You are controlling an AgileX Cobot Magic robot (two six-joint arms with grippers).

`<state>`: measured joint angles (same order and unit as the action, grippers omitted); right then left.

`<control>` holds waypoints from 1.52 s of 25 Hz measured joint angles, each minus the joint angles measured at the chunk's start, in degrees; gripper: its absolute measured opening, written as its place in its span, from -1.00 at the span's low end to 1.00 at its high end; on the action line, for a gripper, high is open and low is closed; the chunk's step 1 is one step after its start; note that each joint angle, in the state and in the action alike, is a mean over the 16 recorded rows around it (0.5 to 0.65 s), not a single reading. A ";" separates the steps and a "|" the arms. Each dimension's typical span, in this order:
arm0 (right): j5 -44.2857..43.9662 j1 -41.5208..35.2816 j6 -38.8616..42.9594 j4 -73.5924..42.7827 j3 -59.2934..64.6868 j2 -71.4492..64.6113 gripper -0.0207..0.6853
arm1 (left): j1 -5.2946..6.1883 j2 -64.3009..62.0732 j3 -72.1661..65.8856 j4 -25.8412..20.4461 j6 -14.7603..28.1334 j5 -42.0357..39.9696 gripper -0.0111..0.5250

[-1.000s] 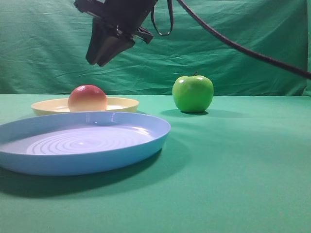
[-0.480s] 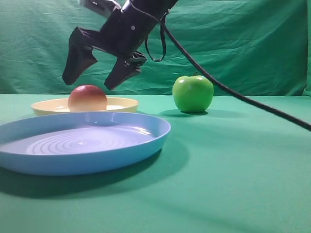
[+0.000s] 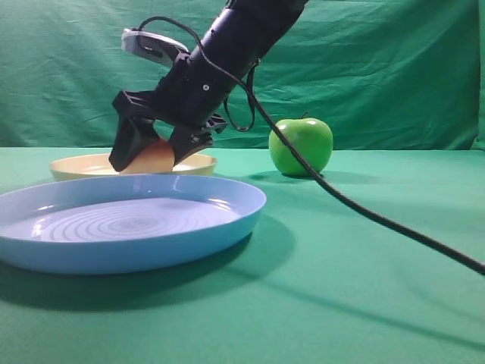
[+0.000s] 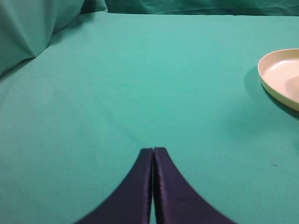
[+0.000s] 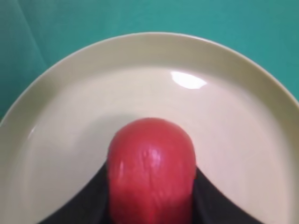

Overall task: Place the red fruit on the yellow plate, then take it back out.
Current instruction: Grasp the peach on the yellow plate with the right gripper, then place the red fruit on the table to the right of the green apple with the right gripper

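The red fruit point(image 3: 156, 157) sits in the yellow plate point(image 3: 195, 161) at the back left. My right gripper point(image 3: 151, 162) has come down over it, one black finger on each side. In the right wrist view the red fruit point(image 5: 152, 163) fills the gap and both fingers press against its sides, with the yellow plate point(image 5: 70, 112) beneath; the right gripper point(image 5: 152, 205) is shut on it. In the left wrist view my left gripper point(image 4: 153, 150) is shut and empty over the green cloth, with the yellow plate point(image 4: 280, 74) at the right edge.
A large light-blue plate point(image 3: 151, 246) with concentric rings lies in front of the yellow one. A glossy green apple point(image 3: 301, 146) stands to the right at the back. The right arm's cable point(image 3: 364, 212) trails across the cloth to the right.
The right gripper dropped from above the plate with its jaws wide, came down around the red fruit and closed against its sides. The fruit stays on the plate.
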<state>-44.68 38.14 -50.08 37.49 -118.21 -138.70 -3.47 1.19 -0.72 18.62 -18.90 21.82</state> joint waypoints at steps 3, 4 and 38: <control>-3.52 -0.30 3.22 -2.90 -2.26 1.44 -0.30 | 0.00 0.00 0.00 0.00 -0.02 0.00 -0.96; -4.84 -0.48 4.47 -3.91 -3.02 2.14 -0.33 | 0.00 0.00 0.00 0.00 -0.03 0.00 -0.96; -9.19 -17.85 31.16 -23.11 43.33 54.88 -0.38 | 0.00 0.00 0.00 0.00 0.02 0.00 -0.96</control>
<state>-53.87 20.29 -18.92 14.38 -74.88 -83.82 -3.47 1.19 -0.72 18.62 -18.88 21.82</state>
